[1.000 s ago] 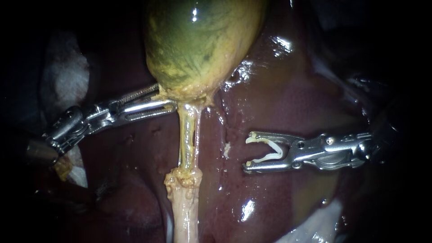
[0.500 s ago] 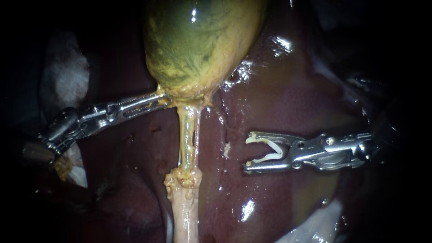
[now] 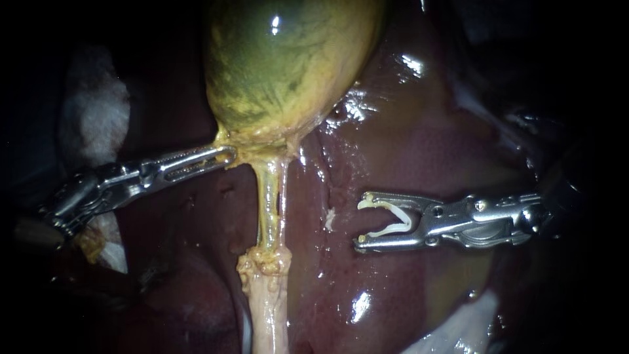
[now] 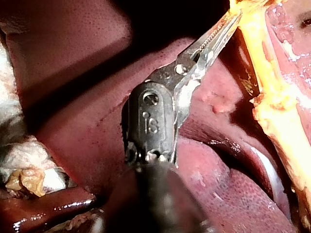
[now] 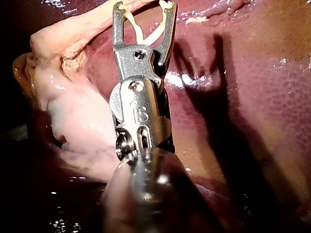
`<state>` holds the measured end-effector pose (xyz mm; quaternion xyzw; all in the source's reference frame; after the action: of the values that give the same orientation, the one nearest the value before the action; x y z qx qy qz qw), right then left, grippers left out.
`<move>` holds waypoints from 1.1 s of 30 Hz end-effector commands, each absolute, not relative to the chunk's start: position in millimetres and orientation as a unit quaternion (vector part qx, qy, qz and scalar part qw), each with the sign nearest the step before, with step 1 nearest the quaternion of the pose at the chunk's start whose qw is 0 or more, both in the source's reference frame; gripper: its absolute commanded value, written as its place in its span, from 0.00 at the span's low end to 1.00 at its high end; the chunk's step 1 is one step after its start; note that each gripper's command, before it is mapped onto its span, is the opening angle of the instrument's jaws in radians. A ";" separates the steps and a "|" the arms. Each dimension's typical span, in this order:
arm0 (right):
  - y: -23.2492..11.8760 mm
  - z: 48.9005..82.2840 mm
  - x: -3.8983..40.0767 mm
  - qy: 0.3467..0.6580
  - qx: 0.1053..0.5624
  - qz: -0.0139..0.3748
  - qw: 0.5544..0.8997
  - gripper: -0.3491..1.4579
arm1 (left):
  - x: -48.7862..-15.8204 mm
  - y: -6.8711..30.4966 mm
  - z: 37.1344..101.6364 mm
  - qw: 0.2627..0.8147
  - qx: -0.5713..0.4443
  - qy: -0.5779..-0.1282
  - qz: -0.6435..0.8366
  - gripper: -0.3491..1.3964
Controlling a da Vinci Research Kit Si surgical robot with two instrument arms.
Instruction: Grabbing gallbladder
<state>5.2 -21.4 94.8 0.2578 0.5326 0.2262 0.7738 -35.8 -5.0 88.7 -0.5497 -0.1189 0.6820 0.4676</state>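
Gallbladder (image 3: 288, 65) fills the upper middle of the endoscope view. It is a green-yellow sac lying on the liver (image 3: 426, 144), with its long axis running up and down the view. At its lower end it narrows to a neck, from which a thin tube (image 3: 270, 203) leads on downward. At that neck sits the left instrument (image 3: 224, 156), which comes in from the left almost square to the axis. Its jaws lie together with their tips in the yellow fringe, so they look closed on the gallbladder. The left wrist view agrees, showing slim jaws ending in yellow tissue, though I cannot tell how deep the bite goes. The right instrument (image 3: 360, 221) lies well apart, on the far side of the tube over bare liver, pointing toward the tube. Its jaws stand wide, carrying a white clip (image 3: 393, 219) that touches both. The left instrument is plainly the nearer, and the grab seems made. Any pull should run away from the tube's line, and the thin fringe could slip or tear.
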 end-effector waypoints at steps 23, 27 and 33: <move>-21.4 94.7 5.2 0.533 0.258 0.226 0.774 0.52 | -34.5 -2.5 82.4 0.481 -0.548 -0.124 0.673 0.03; -21.4 94.7 5.2 0.533 0.258 0.226 0.774 0.52 | -34.4 -2.5 82.3 0.482 -0.548 -0.124 0.673 0.03; -21.4 94.7 5.2 0.533 0.258 0.226 0.774 0.52 | -34.2 -2.2 81.9 0.481 -0.547 -0.123 0.674 0.03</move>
<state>5.2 -21.4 94.7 0.2579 0.5326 0.2260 0.7738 -34.1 -2.2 81.9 -0.5471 -0.1225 0.6739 0.4812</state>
